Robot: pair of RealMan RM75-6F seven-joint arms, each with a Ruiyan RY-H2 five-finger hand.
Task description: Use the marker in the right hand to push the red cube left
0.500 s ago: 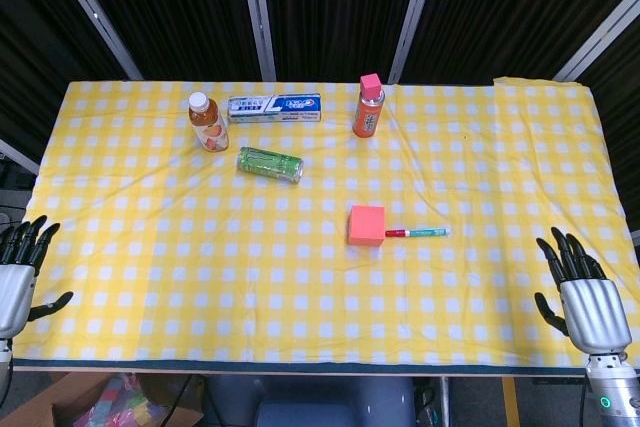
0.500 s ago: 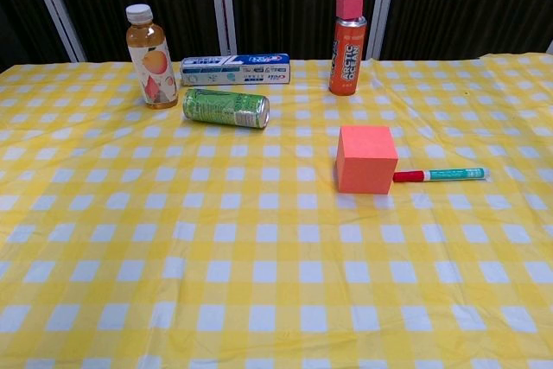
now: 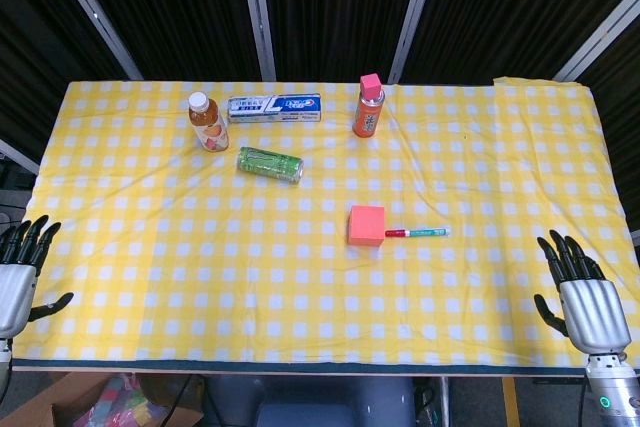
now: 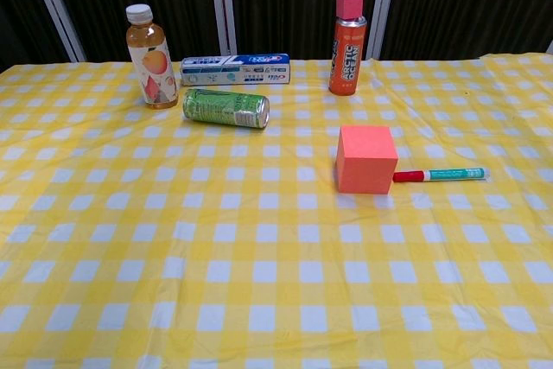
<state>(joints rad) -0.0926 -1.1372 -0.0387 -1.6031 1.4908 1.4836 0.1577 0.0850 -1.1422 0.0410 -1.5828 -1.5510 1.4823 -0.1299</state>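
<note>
1. The red cube [image 3: 367,225] sits on the yellow checked cloth [image 3: 150,247] covering the bench, a little right of the middle and toward the near half.
2. The marker [image 3: 418,233] lies flat on the cloth just right of the cube, its red end pointing at the cube's right face and about touching it; its green-white barrel runs off to the right.
3. The right hand [image 3: 585,297] hangs at the near right corner of the bench, well apart from the marker. Its fingers [image 3: 562,254] are spread and point up, holding nothing.
4. The left hand [image 3: 18,272] is at the near left edge, partly cut off by the frame; its fingers [image 3: 30,232] are also spread and empty.
5. Along the far side stand a juice bottle [image 3: 207,121] and an orange spray can [image 3: 368,105] with a pink cap, both upright, with a toothpaste box [image 3: 274,107] lying between them.
6. A green can [image 3: 269,164] lies on its side just in front of the box, near the bottle.
7. The chest view shows neither hand.
</note>
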